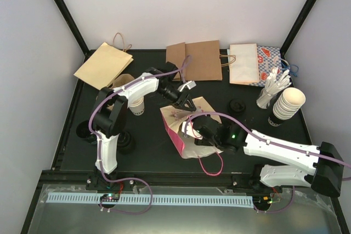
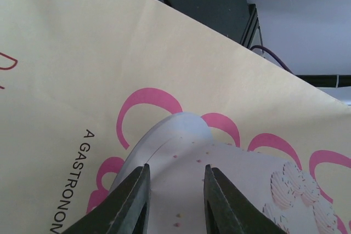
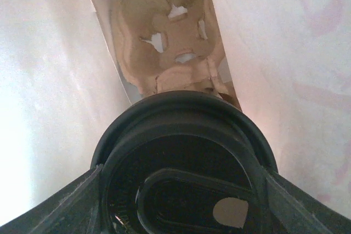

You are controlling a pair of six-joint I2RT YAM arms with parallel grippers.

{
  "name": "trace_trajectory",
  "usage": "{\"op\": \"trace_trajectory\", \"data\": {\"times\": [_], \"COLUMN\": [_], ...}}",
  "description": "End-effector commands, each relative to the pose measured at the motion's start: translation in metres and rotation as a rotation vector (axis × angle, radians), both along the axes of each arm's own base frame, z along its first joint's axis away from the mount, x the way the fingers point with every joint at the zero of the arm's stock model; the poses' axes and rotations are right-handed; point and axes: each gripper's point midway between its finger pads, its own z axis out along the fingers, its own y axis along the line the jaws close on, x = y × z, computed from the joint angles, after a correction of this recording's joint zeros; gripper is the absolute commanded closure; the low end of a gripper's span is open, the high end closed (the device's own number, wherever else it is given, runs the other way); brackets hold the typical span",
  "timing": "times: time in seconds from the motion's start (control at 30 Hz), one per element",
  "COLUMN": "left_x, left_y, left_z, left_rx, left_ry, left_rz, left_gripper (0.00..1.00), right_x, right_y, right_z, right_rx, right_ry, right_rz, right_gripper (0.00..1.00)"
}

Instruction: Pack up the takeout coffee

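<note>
A cream paper bag [image 1: 176, 133] with pink print stands upright mid-table, mouth up. My left gripper [image 1: 185, 101] is partly open at its raised upper edge; in the left wrist view the white flap [image 2: 181, 146] runs between the fingers [image 2: 174, 169] over the printed bag [image 2: 82, 53]. My right gripper [image 1: 198, 133] reaches into the mouth, holding a black round lid [image 3: 181, 135] between its fingers [image 3: 181, 178]; what is under the lid is hidden. White bag walls [image 3: 55, 80] surround it. The takeout coffee [image 1: 137, 106], a small white cup with dark print, stands behind the left arm.
Flat brown bags [image 1: 104, 64] [image 1: 198, 58], a white bag [image 1: 243, 63] and a patterned one [image 1: 272, 61] lie along the back. A tilted stack of cream cups [image 1: 288, 104] and a holder of white sticks [image 1: 270, 92] stand right. A black lid [image 1: 237, 105] sits nearby.
</note>
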Motion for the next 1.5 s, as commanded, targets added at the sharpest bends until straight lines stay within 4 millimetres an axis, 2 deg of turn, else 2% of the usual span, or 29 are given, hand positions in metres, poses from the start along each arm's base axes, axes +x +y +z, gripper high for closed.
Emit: {"op": "trace_trajectory", "data": {"times": [0.0,0.33,0.53,0.73,0.9,1.03,1.2,1.47], "left_x": [0.004,-0.002,-0.003,-0.005,-0.007,-0.010,-0.011,-0.011], "left_y": [0.004,0.008,0.009,0.009,0.009,0.011,0.012,0.012], "left_z": [-0.008,-0.014,-0.013,-0.014,-0.013,-0.015,-0.016,-0.017], "left_rx": [0.043,0.062,0.062,0.061,0.052,0.057,0.063,0.061], "left_ry": [0.002,0.012,0.012,0.017,0.026,0.033,0.037,0.041], "left_rz": [0.000,-0.005,-0.008,-0.011,-0.016,-0.020,-0.019,-0.021], "left_gripper": [0.71,0.71,0.71,0.70,0.70,0.68,0.68,0.67], "right_x": [-0.009,-0.032,-0.046,-0.048,-0.051,-0.046,-0.045,-0.047], "right_y": [0.003,0.022,0.041,0.055,0.069,0.077,0.074,0.049], "right_z": [0.023,0.048,0.061,0.057,0.062,0.047,0.034,0.035], "right_rx": [0.029,0.119,0.239,0.262,0.337,0.294,0.244,0.212], "right_ry": [-0.018,-0.001,0.031,0.043,0.020,0.014,0.040,0.044], "right_rz": [0.003,0.114,0.198,0.234,0.292,0.295,0.274,0.228], "right_gripper": [0.54,0.54,0.54,0.54,0.54,0.55,0.54,0.53]}}
